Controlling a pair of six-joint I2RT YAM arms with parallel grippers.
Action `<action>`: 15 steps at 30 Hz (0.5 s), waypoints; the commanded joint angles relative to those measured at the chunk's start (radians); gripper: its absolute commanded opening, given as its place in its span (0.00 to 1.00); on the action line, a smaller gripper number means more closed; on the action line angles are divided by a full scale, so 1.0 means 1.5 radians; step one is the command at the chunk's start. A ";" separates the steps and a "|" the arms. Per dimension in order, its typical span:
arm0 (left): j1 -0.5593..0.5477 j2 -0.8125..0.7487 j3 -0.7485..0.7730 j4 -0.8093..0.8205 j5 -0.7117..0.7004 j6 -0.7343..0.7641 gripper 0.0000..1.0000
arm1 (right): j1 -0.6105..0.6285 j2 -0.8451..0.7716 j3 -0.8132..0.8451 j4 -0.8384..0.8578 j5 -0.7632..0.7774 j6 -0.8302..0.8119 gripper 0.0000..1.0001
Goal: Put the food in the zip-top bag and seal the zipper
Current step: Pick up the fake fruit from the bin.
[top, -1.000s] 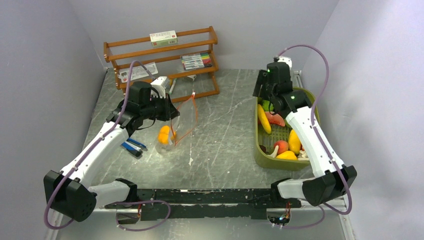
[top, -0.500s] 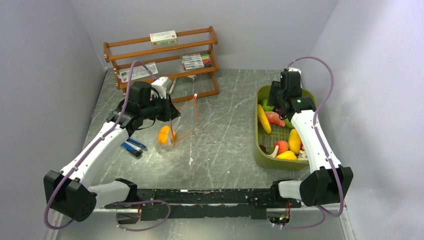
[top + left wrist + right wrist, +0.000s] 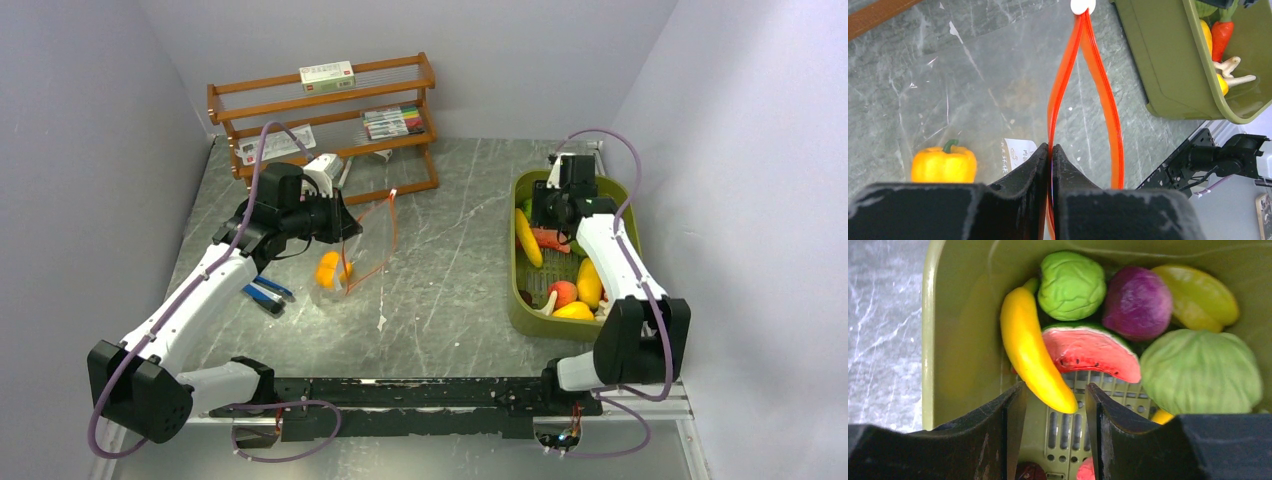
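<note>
Grey marbled table, walled in pale lilac. The zip-top bag (a yellow pepper seen through it) is held left of centre. Its zipper, pinched by the left gripper, is stretched lengthwise away from it. The right gripper is spread over a banana in the green bin.

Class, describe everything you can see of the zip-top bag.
The zip-top bag is clear, crinkly film with a small white label. Its red-orange zipper gapes in a loop, the two strips meeting at a white end piece. The left gripper pinches one strip, holding the mouth open. A yellow toy pepper shows through the film, apparently inside.
</note>
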 commanded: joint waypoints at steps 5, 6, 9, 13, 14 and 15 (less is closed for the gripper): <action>-0.004 0.000 0.029 0.013 0.011 -0.007 0.07 | -0.005 0.049 0.004 0.033 -0.097 -0.027 0.46; -0.004 0.000 0.028 0.015 0.012 -0.011 0.07 | -0.005 0.054 0.005 0.036 -0.097 -0.027 0.47; -0.004 0.003 0.024 0.022 0.012 -0.015 0.07 | -0.006 0.071 0.002 0.045 -0.086 -0.029 0.48; -0.004 0.007 0.018 0.030 0.006 -0.015 0.07 | -0.005 0.095 0.000 0.048 -0.101 -0.031 0.51; -0.004 0.007 0.018 0.031 0.006 -0.015 0.07 | -0.005 0.100 0.000 0.050 -0.100 -0.030 0.51; -0.004 0.007 0.019 0.033 0.007 -0.034 0.07 | -0.005 0.103 -0.001 0.052 -0.098 -0.030 0.52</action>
